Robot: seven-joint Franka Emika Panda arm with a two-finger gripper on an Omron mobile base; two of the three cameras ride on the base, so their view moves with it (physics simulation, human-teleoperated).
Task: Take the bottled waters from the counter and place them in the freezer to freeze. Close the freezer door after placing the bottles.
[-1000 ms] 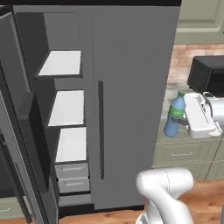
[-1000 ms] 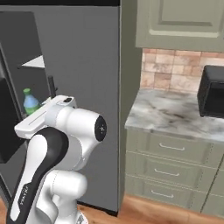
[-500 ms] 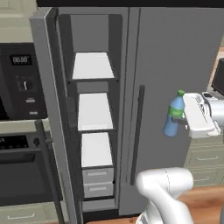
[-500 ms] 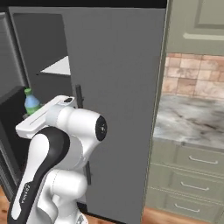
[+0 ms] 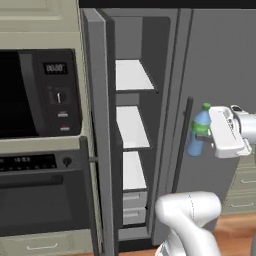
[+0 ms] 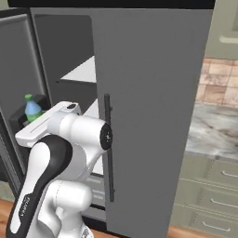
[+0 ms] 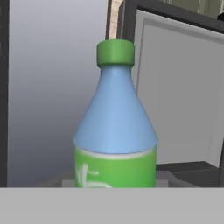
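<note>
My gripper [image 5: 206, 138] is shut on a blue-tinted bottled water [image 5: 199, 131] with a green cap and label, held upright in front of the grey fridge door [image 5: 220, 75]. The bottle stands close up in the hand view [image 7: 116, 127] and peeks over my arm in the right base view [image 6: 32, 108]. To its left the freezer [image 5: 132, 125] stands open, showing white shelves and drawers at the bottom. The freezer door [image 5: 100, 125] is swung wide, seen edge-on. The marbled counter [image 6: 216, 132] lies far right.
A black built-in oven and microwave [image 5: 40, 95] fill the wall left of the freezer door. The fridge door's dark bar handle [image 6: 108, 148] hangs beside my arm. Olive-green drawers [image 6: 218, 186] sit under the counter, with a brick backsplash [image 6: 218, 83] above.
The whole picture has shifted as the base drove left: the fridge slid right and the oven came into sight. The bottle stays in my gripper.
</note>
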